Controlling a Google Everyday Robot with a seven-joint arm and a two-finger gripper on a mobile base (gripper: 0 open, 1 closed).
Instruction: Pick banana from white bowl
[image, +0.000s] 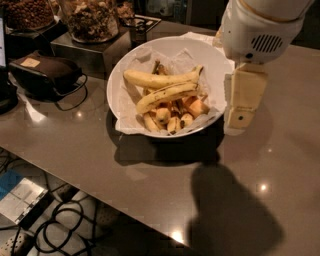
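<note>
The white bowl (125, 75), lined with crinkled white paper, stands on the grey table. In it lies the speckled yellow banana (167, 96), running from lower left to upper right. A second long banana (160, 79) with an upturned stem tip lies just behind it. Short banana pieces (167, 120) and an orange chunk (196, 107) lie in front. My gripper (239, 119) hangs from the white arm housing (255, 30), just outside the bowl's right rim. It points down and holds nothing that I can see.
Glass jars of dark snacks (90, 20) stand on a metal box at the back left. A black device with a cable (45, 72) sits to the bowl's left. The table's front edge runs diagonally at lower left, with cables on the floor (65, 225) below.
</note>
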